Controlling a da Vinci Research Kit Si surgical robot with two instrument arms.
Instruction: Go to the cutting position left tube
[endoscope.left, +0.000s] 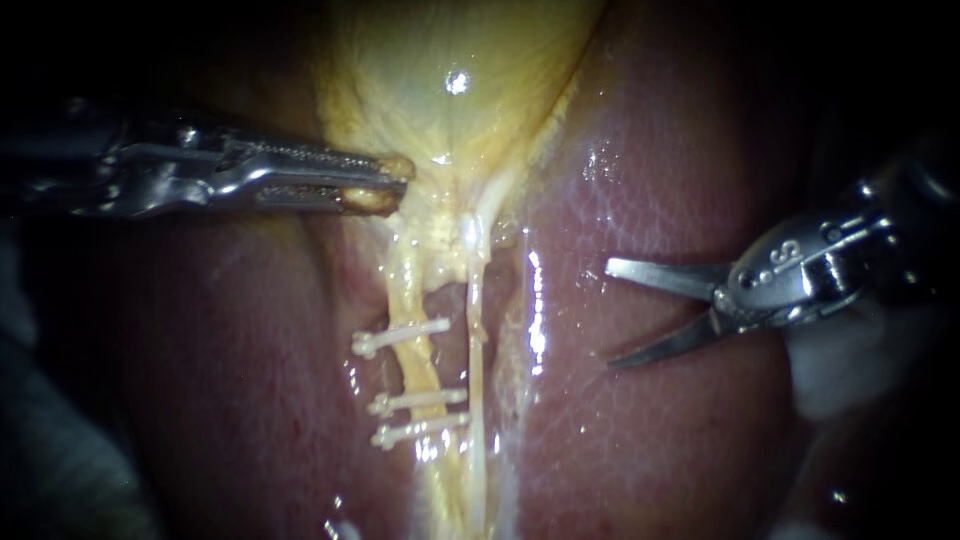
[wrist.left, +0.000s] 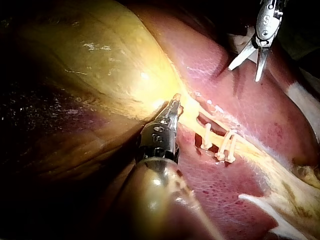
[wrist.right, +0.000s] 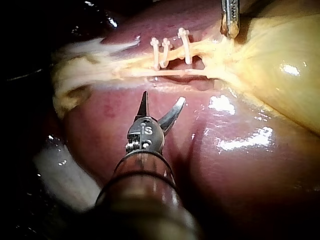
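Note:
The left tube (endoscope.left: 421, 370) runs down from the yellow gallbladder (endoscope.left: 450, 60) and carries three white clips: one higher (endoscope.left: 400, 338), two close together lower (endoscope.left: 418, 415). Beside it lies the thin right tube (endoscope.left: 476, 350), bare of clips. My left instrument (endoscope.left: 392, 185) is shut on the gallbladder's lower end, also seen in the left wrist view (wrist.left: 173, 103). My right instrument (endoscope.left: 612, 315) has two blades standing open, over the liver (endoscope.left: 650, 200), well to the right of both tubes. In the right wrist view its open blades (wrist.right: 163, 100) point toward the clipped tube (wrist.right: 172, 57), with a gap between.
White gauze (endoscope.left: 840, 370) lies under the right instrument's shaft and shows beside it in the right wrist view (wrist.right: 65, 175). Wet liver surface surrounds the tubes on both sides. Pale yellow tissue strands (wrist.left: 280, 200) trail beyond the lower clips.

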